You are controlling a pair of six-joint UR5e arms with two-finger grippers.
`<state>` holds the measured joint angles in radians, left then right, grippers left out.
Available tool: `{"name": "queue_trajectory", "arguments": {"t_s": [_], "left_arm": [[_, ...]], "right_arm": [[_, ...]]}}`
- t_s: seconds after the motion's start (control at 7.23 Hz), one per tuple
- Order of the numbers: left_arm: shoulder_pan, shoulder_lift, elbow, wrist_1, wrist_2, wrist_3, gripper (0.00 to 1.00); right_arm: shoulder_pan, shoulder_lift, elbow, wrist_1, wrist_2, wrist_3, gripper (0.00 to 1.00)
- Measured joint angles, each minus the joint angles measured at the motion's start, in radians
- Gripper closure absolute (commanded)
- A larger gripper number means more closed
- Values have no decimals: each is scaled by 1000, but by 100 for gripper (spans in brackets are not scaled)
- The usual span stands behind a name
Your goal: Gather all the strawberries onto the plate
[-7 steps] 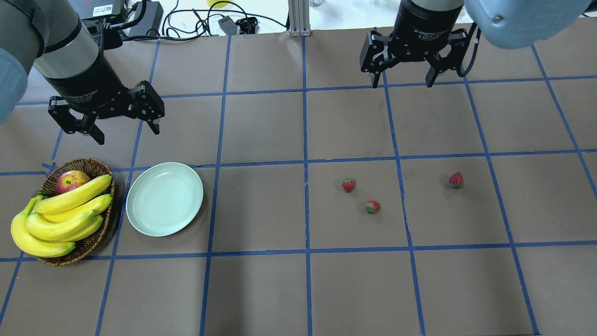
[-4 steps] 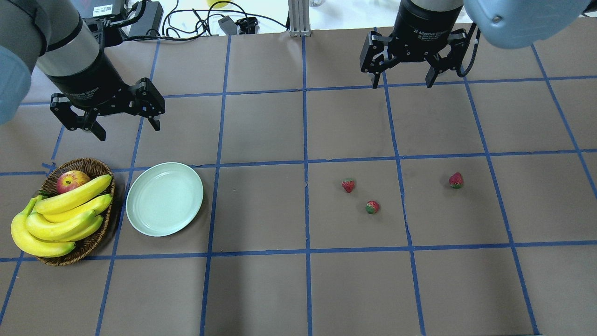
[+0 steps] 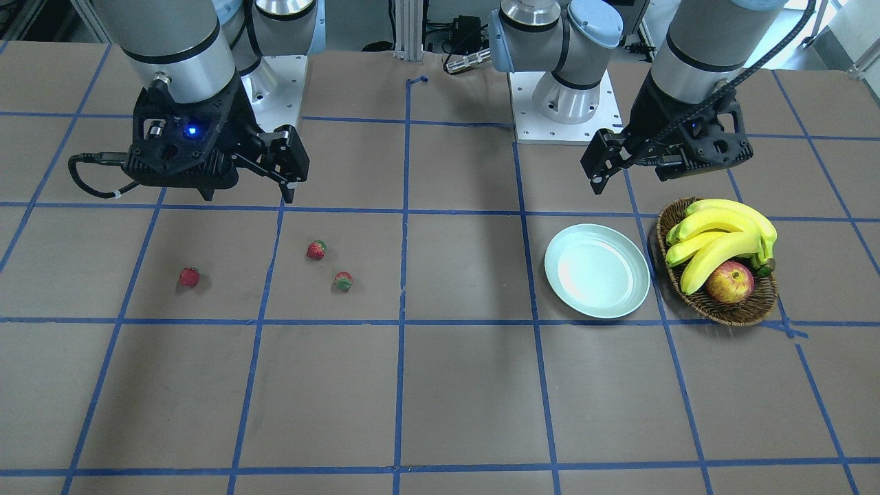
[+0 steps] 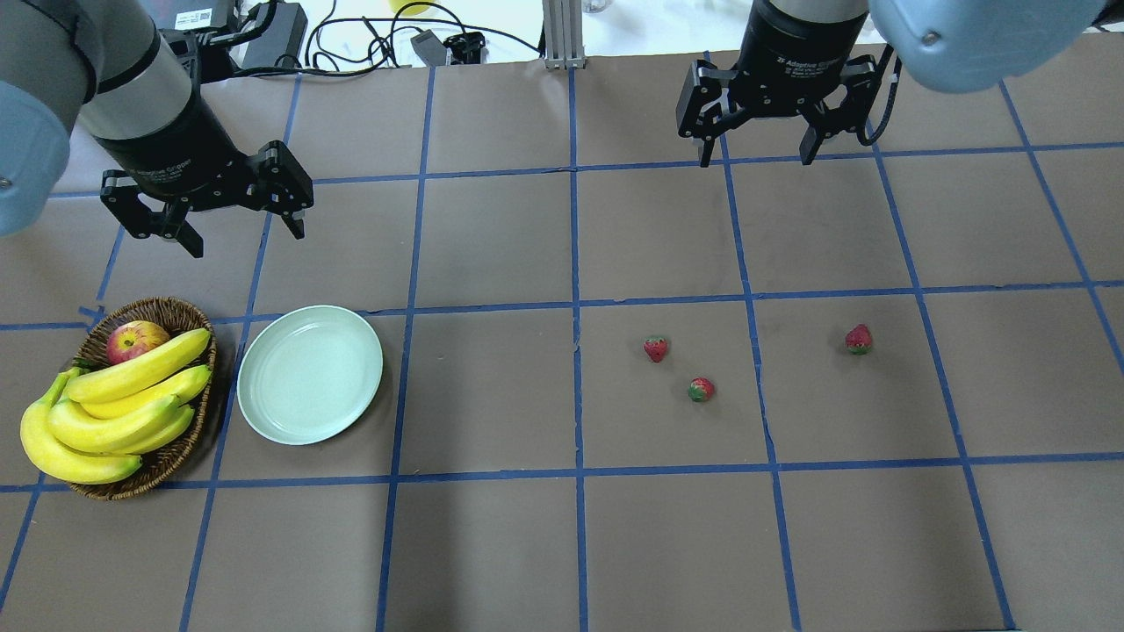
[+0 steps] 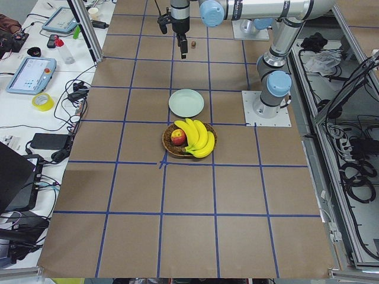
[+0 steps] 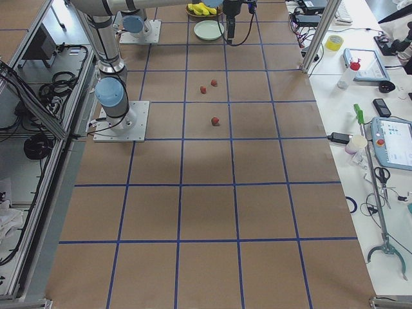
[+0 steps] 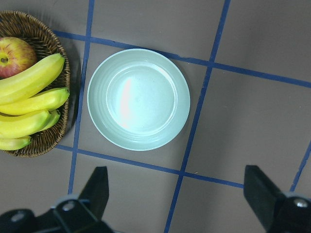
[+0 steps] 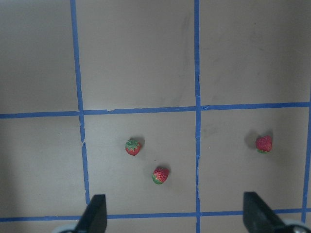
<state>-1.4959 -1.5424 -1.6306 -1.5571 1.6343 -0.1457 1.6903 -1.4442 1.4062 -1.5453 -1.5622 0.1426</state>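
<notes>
Directly ahead of the left gripper (image 4: 246, 241), whose fingers (image 7: 97, 189) stand wide apart above the table (image 4: 492, 544), lies the plate (image 7: 138, 99). In the left wrist view it sits within the span between the two fingertips, nearer the one on that view's left and clear of both. Just past that same finger, beside the plate without touching it, is the wicker basket (image 7: 41, 145) holding bananas (image 7: 29, 82) and an apple (image 7: 14, 56). Well away from these, the right gripper (image 4: 755, 160) hangs with its own fingers (image 8: 95, 213) likewise spread. In the right wrist view the nearest strawberry (image 8: 160, 175) lies just beyond the tips, inside their span. The second strawberry (image 8: 132, 146) lies a little farther out, near the first. The third strawberry (image 8: 264, 143) lies beyond the opposite finger, roughly in line with it. All three rest on the table, well apart from the plate.
</notes>
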Motion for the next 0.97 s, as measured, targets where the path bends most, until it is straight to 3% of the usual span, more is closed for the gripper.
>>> {"name": "queue_trajectory", "arguments": {"t_s": [0.42, 0.97], "left_arm": [[0, -8, 0, 13, -1, -1, 0], [0, -19, 0, 32, -1, -1, 0]], "right_arm": [[2, 20, 50, -28, 4, 3, 0], [41, 98, 358, -406, 6, 9, 0]]}}
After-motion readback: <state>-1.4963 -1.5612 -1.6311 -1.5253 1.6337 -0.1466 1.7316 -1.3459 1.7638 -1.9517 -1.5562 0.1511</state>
